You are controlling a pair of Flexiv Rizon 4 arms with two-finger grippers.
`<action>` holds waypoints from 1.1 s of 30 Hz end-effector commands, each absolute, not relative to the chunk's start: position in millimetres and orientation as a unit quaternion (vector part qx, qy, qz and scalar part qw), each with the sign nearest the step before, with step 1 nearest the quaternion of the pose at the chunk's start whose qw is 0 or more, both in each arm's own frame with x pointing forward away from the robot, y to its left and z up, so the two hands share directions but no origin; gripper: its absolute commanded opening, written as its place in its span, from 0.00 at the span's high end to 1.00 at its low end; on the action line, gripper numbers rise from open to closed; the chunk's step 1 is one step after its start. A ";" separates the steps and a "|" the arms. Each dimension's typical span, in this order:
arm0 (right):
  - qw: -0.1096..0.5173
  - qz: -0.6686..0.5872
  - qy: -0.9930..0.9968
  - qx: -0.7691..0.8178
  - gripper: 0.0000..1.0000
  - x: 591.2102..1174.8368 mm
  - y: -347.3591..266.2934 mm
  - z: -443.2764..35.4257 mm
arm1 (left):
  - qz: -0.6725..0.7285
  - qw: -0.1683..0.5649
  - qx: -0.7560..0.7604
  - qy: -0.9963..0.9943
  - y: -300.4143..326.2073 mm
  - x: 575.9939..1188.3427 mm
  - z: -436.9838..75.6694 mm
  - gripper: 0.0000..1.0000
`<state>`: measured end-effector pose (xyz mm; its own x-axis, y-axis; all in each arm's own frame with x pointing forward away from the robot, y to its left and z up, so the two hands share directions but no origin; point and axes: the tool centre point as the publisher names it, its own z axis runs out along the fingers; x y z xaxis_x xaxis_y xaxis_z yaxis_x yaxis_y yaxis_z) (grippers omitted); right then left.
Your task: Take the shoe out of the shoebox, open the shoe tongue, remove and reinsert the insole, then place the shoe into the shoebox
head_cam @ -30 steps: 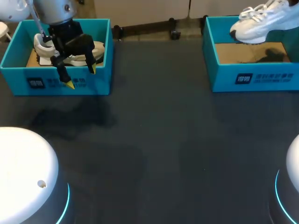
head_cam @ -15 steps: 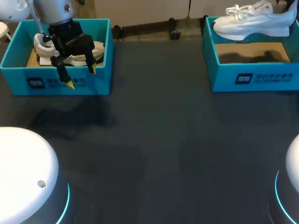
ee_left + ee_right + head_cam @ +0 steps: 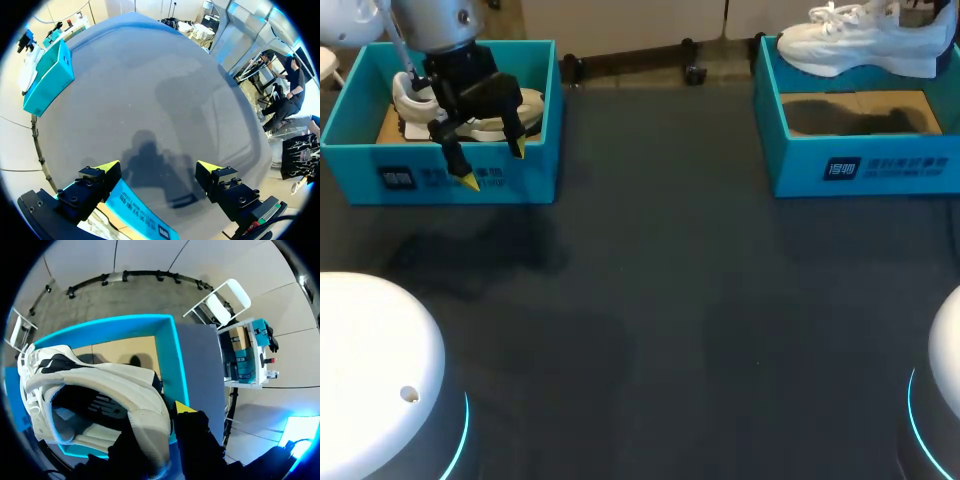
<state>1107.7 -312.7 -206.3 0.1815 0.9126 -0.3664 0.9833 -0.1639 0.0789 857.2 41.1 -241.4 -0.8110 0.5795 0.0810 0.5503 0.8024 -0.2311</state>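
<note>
Shoeboxes of bright blue stand at the two far corners of the dark worktop [image 3: 670, 300], well apart from each other. The right shoebox [image 3: 865, 150] sits at the far right corner with its brown cardboard floor bare and shadowed. The white shoe [image 3: 855, 45] hangs in the air above this box's far wall, roughly level, with its toe toward the worktop's left and its heel toward the right edge.

In the right wrist view the right end effector [image 3: 157, 422] is clamped on the shoe's heel. The padded heel collar sits between the two dark fingers, and only one yellow tip shows beside it. The shoe's dark-lined opening faces the camera, and its laces lie at the end farthest from the fingers. The open box lies beneath it.

The left shoebox [image 3: 360, 160] sits at the far left corner and holds a second shoe [image 3: 415, 105], pale with beige parts. The left end effector [image 3: 494, 165] hangs over this box's near wall with its fingers spread wide and holding nothing. In the left wrist view the blue wall runs below the gap between the yellow tips, touching neither.
</note>
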 end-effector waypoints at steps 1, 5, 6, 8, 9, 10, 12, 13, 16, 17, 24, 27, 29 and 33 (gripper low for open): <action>0.156 -0.116 0.632 0.750 1.00 1101.2 -315.3 -206.6 | 0.098 0.075 -0.299 -0.946 41.3 857.9 -241.7 0.00; 0.163 -0.117 0.636 0.745 1.00 1094.5 -322.7 -209.6 | 0.098 0.075 -0.299 -0.946 41.3 857.9 -241.7 0.00; 0.161 -0.116 0.637 0.745 1.00 1092.8 -325.9 -210.7 | 0.098 0.075 -0.299 -0.946 41.3 857.9 -241.7 0.00; 0.160 -0.118 0.638 0.743 1.00 1087.9 -333.8 -214.1 | 0.098 0.075 -0.299 -0.946 41.3 857.9 -241.7 0.00; 0.160 -0.118 0.636 0.745 1.00 1086.3 -336.0 -214.8 | 0.098 0.075 -0.299 -0.946 41.3 857.9 -241.7 0.00; 0.153 -0.109 0.639 0.746 1.00 1082.4 -339.5 -215.9 | 0.098 0.075 -0.299 -0.946 41.3 857.9 -241.7 0.00; 0.153 -0.112 0.635 0.749 1.00 1078.5 -341.9 -218.3 | 0.098 0.075 -0.299 -0.946 41.3 857.9 -241.7 0.00; 0.152 -0.112 0.637 0.748 1.00 1077.6 -341.5 -219.4 | 0.098 0.075 -0.299 -0.946 41.3 857.9 -241.7 0.00; 0.146 -0.115 0.639 0.747 1.00 1076.7 -339.2 -224.7 | 0.098 0.075 -0.299 -0.946 41.3 857.9 -241.7 0.00; 0.146 -0.116 0.638 0.747 1.00 1076.6 -338.7 -225.3 | 0.098 0.075 -0.299 -0.946 41.3 857.9 -241.7 0.00; 0.155 -0.117 0.634 0.749 1.00 1075.0 -328.0 -230.6 | 0.098 0.075 -0.299 -0.946 41.3 857.9 -241.7 0.00; 0.157 -0.119 0.631 0.750 1.00 1074.7 -325.6 -236.9 | 0.098 0.075 -0.299 -0.946 41.3 857.9 -241.7 0.00; 0.161 -0.125 0.631 0.749 1.00 1075.4 -326.1 -243.3 | 0.098 0.075 -0.299 -0.946 41.3 857.9 -241.7 0.00; 0.153 -0.120 0.639 0.745 1.00 1078.4 -331.2 -256.8 | 0.098 0.075 -0.299 -0.946 41.3 857.9 -241.7 0.00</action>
